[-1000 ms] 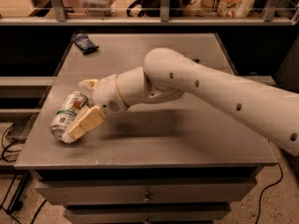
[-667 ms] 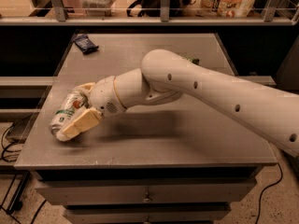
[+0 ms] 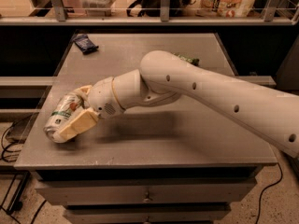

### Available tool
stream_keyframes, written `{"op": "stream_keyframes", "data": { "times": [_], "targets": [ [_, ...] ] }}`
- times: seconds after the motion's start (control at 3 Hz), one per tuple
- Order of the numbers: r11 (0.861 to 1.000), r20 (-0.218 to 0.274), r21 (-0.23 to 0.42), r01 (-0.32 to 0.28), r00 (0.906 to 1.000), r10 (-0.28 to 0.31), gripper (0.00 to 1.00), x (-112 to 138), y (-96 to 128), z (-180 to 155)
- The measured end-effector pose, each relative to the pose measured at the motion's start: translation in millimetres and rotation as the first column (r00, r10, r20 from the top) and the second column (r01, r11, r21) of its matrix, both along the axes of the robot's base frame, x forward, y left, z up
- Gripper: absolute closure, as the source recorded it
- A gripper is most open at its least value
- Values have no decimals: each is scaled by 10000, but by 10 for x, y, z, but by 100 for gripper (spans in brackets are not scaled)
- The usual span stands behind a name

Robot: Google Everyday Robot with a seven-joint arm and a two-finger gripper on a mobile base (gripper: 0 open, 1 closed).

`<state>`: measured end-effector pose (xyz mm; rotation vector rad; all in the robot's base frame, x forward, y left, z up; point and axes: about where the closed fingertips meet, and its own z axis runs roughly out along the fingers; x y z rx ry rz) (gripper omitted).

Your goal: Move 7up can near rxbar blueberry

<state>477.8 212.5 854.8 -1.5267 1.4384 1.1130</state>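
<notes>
We log: gripper (image 3: 74, 112) closing around 7up can (image 3: 60, 117), can tilted, approx 8 o'clock on table (image 3: 196, 129), nr edge. At 11 o'clock lies rxbar blueberry (image 3: 86, 43), well apart from can.

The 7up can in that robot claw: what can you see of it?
The 7up can is a small silvery drink can with a green band and a red spot on its label. It lies tipped on its side near the front left corner of the table. The gripper is closing on it, one cream finger across its front, the other behind. Whether it touches the tabletop cannot be told.
</notes>
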Motion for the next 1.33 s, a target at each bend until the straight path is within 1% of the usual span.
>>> {"op": "stream_keyframes", "data": {
  "times": [0.33, 0.67, 1.0, 1.33],
  "targets": [
    [9993, -46, -40, 384, 9993, -384, 86, 112, -133, 104],
    [9966, 165, -317, 757, 9970, -752, 100, 334, -324, 251],
    [9901, 314, -491, 1318, 9910, -1304, 100, 663, -616, 321],
    [9770, 432, -535, 2063, 9780, -2041, 100, 1414, -1326, 384]
  ]
}}
